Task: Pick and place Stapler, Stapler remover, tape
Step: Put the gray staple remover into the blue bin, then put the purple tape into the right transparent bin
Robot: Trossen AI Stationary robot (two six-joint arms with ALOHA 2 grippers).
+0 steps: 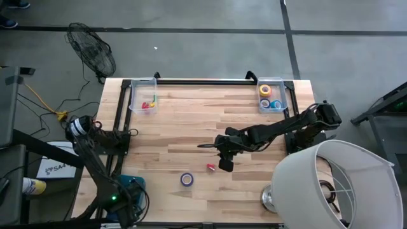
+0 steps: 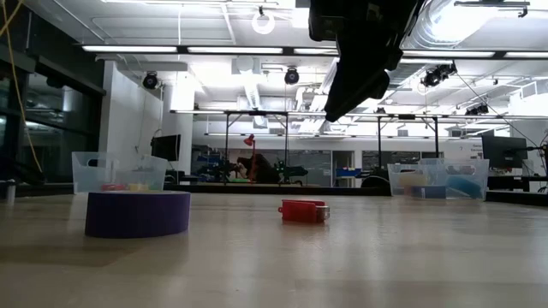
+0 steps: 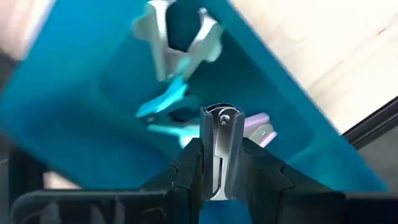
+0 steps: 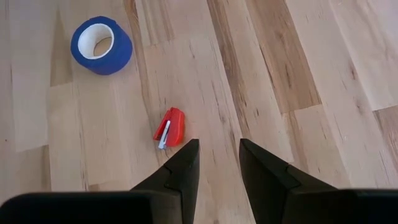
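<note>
Stapler position: we see the small red stapler [image 1: 210,167] lying on the wooden surface [image 1: 191,127] in the lower middle of the high view, well apart from the bins at the top edge.
Right end effector: we find the right end effector [image 4: 216,163] hovering above the surface with its fingers parted and nothing between them.
Direction to the stapler: in the high view the stapler lies just to the left of the right end effector [image 1: 224,165]; in the right wrist view it [image 4: 169,127] sits off to the left of the gap between the fingers, not yet between them.
Long axis: we read the stapler's long axis as slanted in the right wrist view, running from lower left to upper right, so we judge a small sideways shift and perhaps a wrist turn are needed before descending.
Tape: a purple-blue tape roll [image 1: 186,179] rests further left on the surface, near the stapler but not touching it.
Left end effector: the left end effector [image 3: 214,158] hangs over a blue bin [image 3: 74,124] at the lower left of the high view, partly open over a metal staple remover [image 3: 217,146].
Nearer arm: the right one, we judge.
</note>
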